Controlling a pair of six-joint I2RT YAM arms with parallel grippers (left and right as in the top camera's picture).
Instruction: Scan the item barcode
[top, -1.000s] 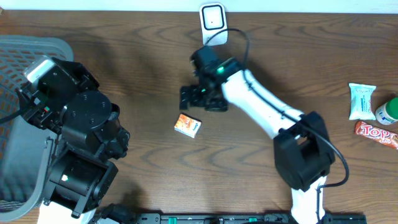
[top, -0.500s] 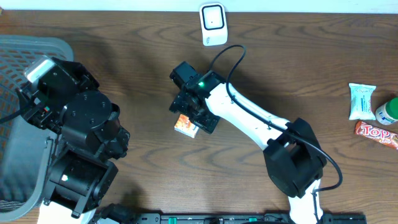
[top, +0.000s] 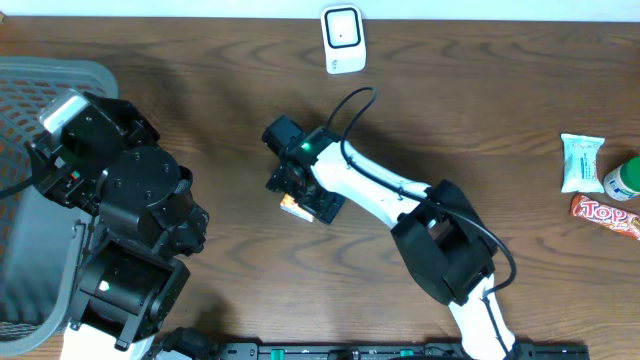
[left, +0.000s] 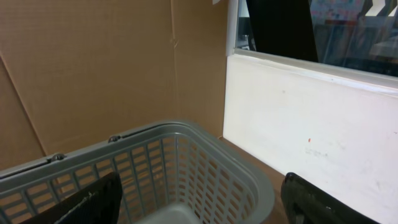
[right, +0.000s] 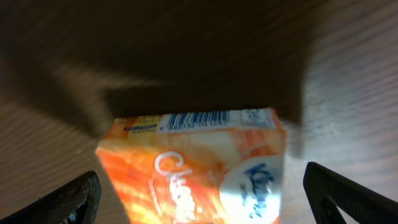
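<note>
Right gripper (top: 298, 198) just swung away from the scanner (top: 342, 38) up at 12 o'clock and is now over the orange box (right: 193, 162) mid-table, roughly 7 o'clock of the scanner, jaws wide apart with nothing grabbed, so I'd guess pickup comes before any scanning.

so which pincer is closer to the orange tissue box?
Right. The right pincer hangs directly over the orange tissue box, open, a finger on each side. The left pincer is far off to the left, by the grey basket.
</note>
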